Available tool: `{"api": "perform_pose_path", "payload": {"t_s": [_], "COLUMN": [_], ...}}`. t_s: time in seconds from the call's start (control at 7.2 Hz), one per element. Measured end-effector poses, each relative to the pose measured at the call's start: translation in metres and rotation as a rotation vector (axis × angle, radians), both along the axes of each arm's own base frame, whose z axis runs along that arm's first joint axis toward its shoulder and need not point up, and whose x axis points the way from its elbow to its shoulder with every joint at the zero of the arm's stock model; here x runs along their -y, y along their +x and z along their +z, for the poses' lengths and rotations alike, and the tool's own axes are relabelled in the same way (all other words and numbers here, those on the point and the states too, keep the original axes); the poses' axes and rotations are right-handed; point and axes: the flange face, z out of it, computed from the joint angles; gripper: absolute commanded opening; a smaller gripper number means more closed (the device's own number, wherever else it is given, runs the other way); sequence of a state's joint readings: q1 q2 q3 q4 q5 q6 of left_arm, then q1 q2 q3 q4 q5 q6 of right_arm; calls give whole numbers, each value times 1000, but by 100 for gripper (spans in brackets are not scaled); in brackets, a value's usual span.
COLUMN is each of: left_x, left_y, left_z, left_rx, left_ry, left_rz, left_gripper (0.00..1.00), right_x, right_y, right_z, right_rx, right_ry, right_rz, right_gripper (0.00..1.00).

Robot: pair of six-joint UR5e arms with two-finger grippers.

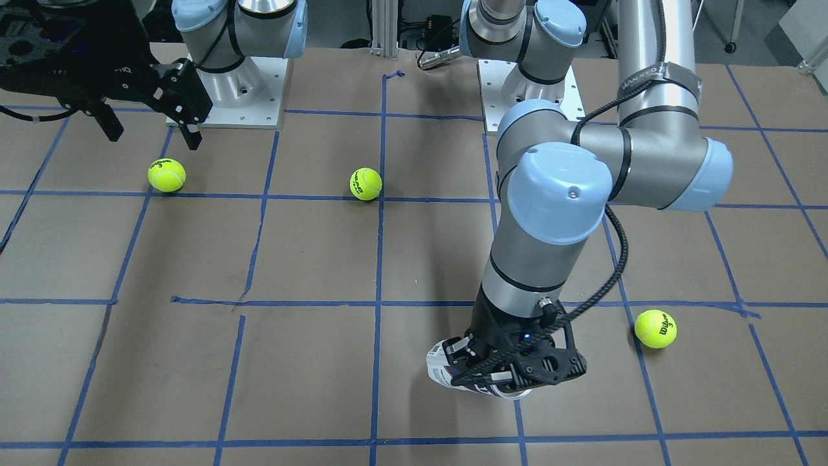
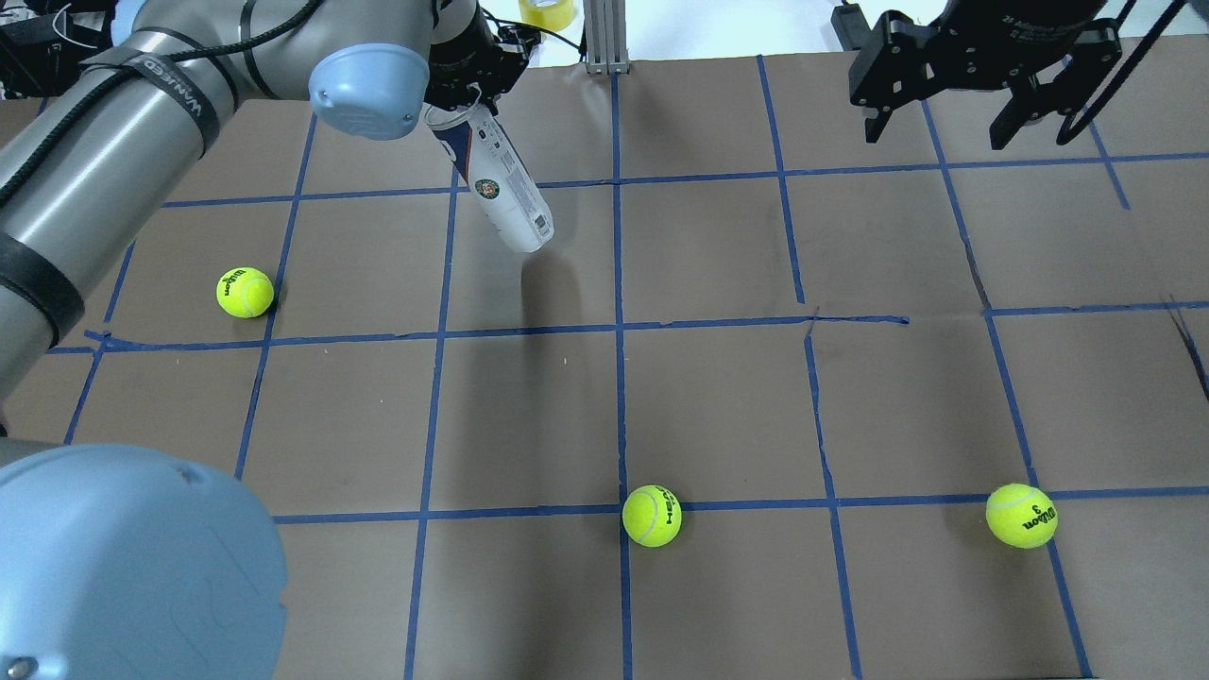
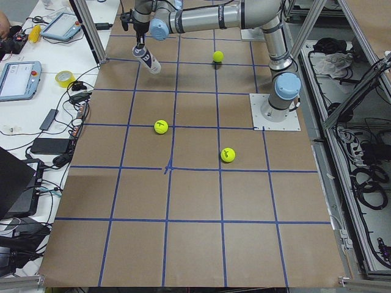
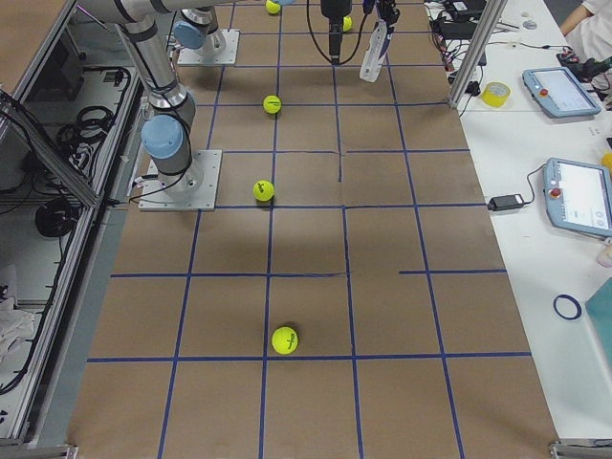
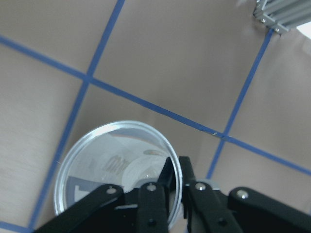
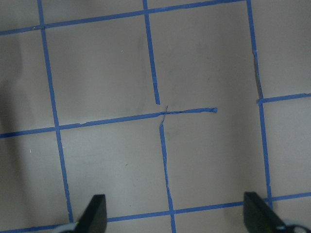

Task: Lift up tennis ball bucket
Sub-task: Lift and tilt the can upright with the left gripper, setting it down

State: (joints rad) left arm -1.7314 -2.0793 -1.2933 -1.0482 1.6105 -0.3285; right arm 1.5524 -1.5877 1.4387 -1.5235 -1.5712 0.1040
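The tennis ball bucket is a clear tube with a white and navy label and a silvery rim. It hangs tilted above the table at the far left. My left gripper is shut on the bucket's rim, one finger inside and one outside, as the left wrist view shows. The bucket also shows in the front-facing view, the left view and the right view. My right gripper is open and empty, high over the far right; its fingertips frame bare table.
Five yellow-green tennis balls lie on the brown, blue-taped table: two at the left, one at the near middle, two at the near right. A metal post stands at the far edge.
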Motion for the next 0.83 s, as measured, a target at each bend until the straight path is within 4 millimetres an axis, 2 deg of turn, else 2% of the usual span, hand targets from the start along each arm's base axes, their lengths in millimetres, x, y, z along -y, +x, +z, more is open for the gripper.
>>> {"api": "perform_pose_path", "payload": {"t_s": [0.28,0.56,0.69,0.83], "left_x": [-17,-22,-23,-24], "left_y": [-27,-37,-38,-39], "left_z": [-16,-34,-35,-33], "left_rx": [133,167,167,164], "left_ry": [-16,-78,-105,-119], "left_rz": [-129,-171,-173,-171], "left_gripper": [0,0,39,72], "right_x": [-1,-1,-1,-1], "right_y": [0,-1,-1,-1], "right_z": [-4,-5,-6,-6], "right_rx": [-2,-2,-2,-2], "right_ry": [11,19,21,21], "right_rz": [0,-1,-1,0], "right_gripper": [100,100,100,100]}}
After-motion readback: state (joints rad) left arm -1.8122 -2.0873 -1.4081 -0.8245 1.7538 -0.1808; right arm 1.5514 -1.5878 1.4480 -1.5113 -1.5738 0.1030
